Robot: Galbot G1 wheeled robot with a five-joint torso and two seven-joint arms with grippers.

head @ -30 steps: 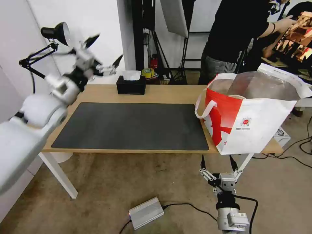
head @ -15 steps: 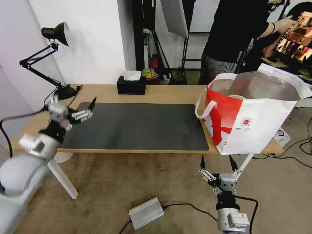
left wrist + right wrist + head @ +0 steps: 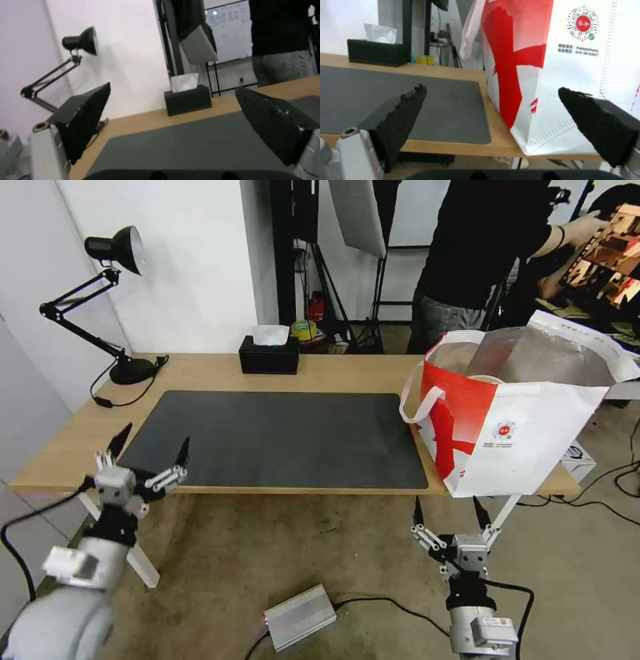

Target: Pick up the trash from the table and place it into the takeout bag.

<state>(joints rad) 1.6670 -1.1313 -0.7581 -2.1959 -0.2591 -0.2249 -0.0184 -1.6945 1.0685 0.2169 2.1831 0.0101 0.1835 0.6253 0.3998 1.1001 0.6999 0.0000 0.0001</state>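
1. Now we see our left hand [image 3: 152, 449] held low at the near left corner of the surface [image 3: 200, 370], just in front of its front edge, its 2 fingers spread wide apart and holding nothing.
2. In the left wrist view the left hand's fingers [image 3: 88, 117] frame the dark grey mat [image 3: 186, 147]; the black tissue box [image 3: 187, 100] sits beyond it and the black desk lamp [image 3: 80, 42] stands off to one side.
3. Our right hand [image 3: 450, 513] is held in front of the front edge of the surface, before the near bottom corner of the bag [image 3: 527, 433], fingers pointing forward and spread open, gripping nothing.
4. In the right wrist view the right hand's fingers [image 3: 403, 120] stand apart, with the bag's red-and-white side and round logo close behind them.
5. The bag stands upright on the right end of the surface, just beside the mat's right edge, its mouth open with silver lining showing and a white loop handle [image 3: 420, 403] hanging over the mat's corner.
6. We cannot make out what lies inside the bag.
7. The tissue box sits at the far edge of the surface, beyond the mat; the lamp's base rests at the far left corner.
8. On the floor, a small silver box [image 3: 300, 617] with a cable lies between our 2 arms.
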